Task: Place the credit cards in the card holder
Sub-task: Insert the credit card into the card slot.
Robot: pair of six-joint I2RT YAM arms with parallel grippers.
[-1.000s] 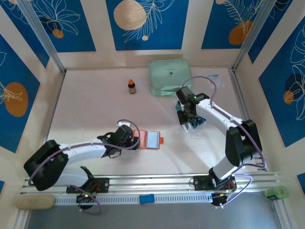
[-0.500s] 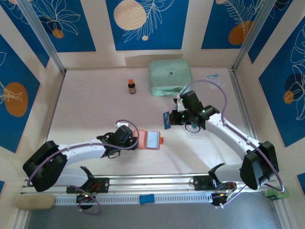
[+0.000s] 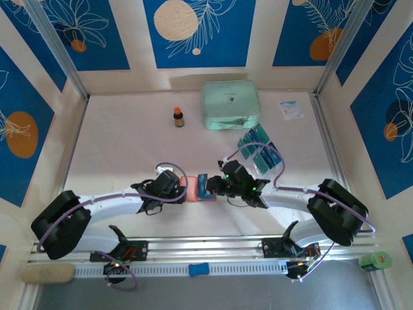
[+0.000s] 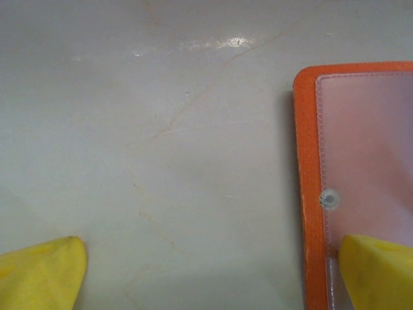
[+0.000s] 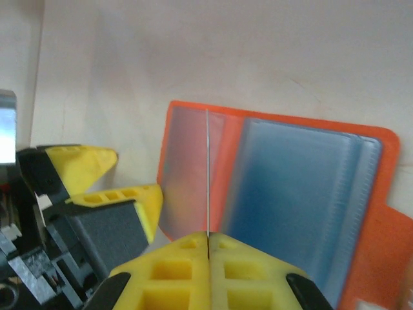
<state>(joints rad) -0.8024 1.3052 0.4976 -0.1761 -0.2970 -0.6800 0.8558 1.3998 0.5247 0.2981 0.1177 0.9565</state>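
Note:
The orange card holder (image 3: pixel 191 191) lies open near the table's middle, with no cards showing in its clear pockets (image 5: pixel 297 194). My left gripper (image 3: pixel 175 188) is open at the holder's left edge (image 4: pixel 308 194), and one yellow fingertip (image 4: pixel 377 271) rests on a clear pocket. My right gripper (image 3: pixel 216 185) is shut on one credit card (image 3: pixel 202 183). That card stands on edge (image 5: pixel 208 174) over the holder's right pocket. Several more teal credit cards (image 3: pixel 259 150) stand in a clear rack to the right.
A mint-green zip case (image 3: pixel 230 103) sits at the back, a small brown bottle (image 3: pixel 179 117) to its left and a white paper slip (image 3: pixel 290 108) to its right. The left gripper's fingers (image 5: pixel 97 194) are close beside my right gripper.
The right arm swung left from the rack of cards to the card holder, carrying one card. The left arm stayed where it was.

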